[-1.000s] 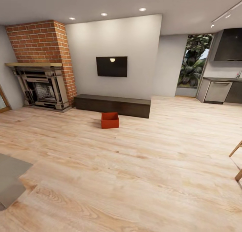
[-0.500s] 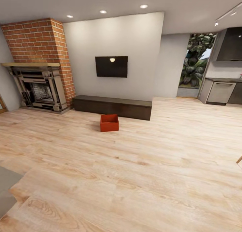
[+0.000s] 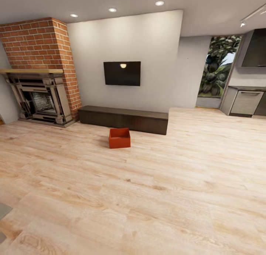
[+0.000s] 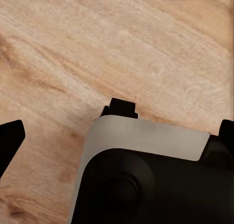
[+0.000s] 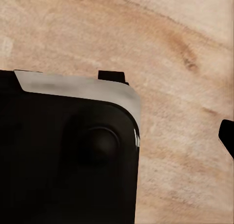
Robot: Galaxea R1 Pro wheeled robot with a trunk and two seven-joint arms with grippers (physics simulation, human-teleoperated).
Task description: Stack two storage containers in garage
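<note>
One orange-red storage container (image 3: pixel 119 138) sits upright on the living room's light wood plank floor (image 3: pixel 155 195), just in front of a low dark bench, several metres ahead of me. In the left wrist view my left gripper (image 4: pixel 117 136) is open over the planks, its black fingertips (image 4: pixel 10 140) at the picture's two sides with nothing between them. A single black fingertip (image 5: pixel 227 135) of my right gripper shows at the edge of the right wrist view, set wide and holding nothing. A second container and the garage are out of view.
A red brick fireplace (image 3: pixel 40 96) stands at the left, with a low dark bench (image 3: pixel 123 118) under a wall TV (image 3: pixel 122 73). Kitchen cabinets (image 3: pixel 246 102) and a glass door (image 3: pixel 217 71) are at the right. A grey rug corner (image 3: pixel 3 210) shows at the lower left. My own body (image 4: pixel 146 180) lies below both wrists.
The whole head view has shifted: I have rolled forward and turned a little. The container looks slightly nearer, while the chair legs and all but a corner of the grey rug have slid out of the picture.
</note>
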